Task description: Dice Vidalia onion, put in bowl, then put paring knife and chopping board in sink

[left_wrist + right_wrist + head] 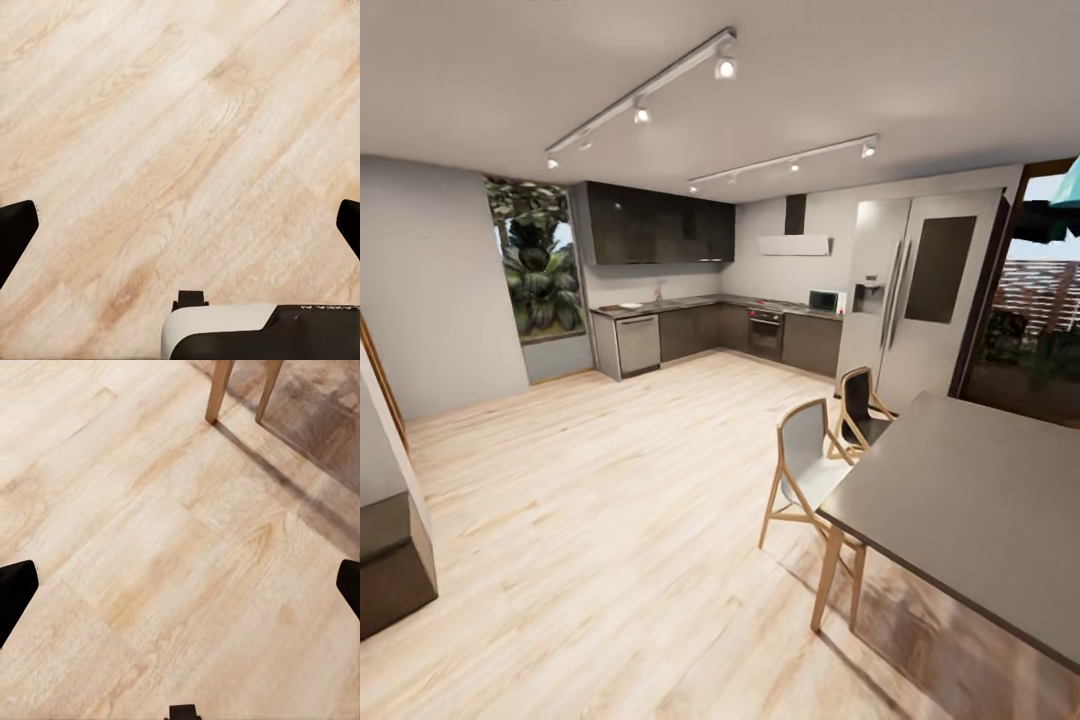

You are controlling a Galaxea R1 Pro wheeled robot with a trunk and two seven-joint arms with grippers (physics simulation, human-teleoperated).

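Pale wood floor (610,520) under both wide-open tools (180,225) (180,585), countertop (700,303) far across the kitchen.

Pale wood-plank floor (610,500), matt grey table (970,500), steel fridge (915,290).

Seen from the left wrist camera, the left gripper (180,225) points down at the floor, its two black fingertips (15,232) spread wide apart with nothing between them. A white and black part of the robot's body (255,330) sits below it. From the right wrist camera, the right gripper (180,585) likewise faces the floor, its black fingertips (15,592) spread wide and empty.
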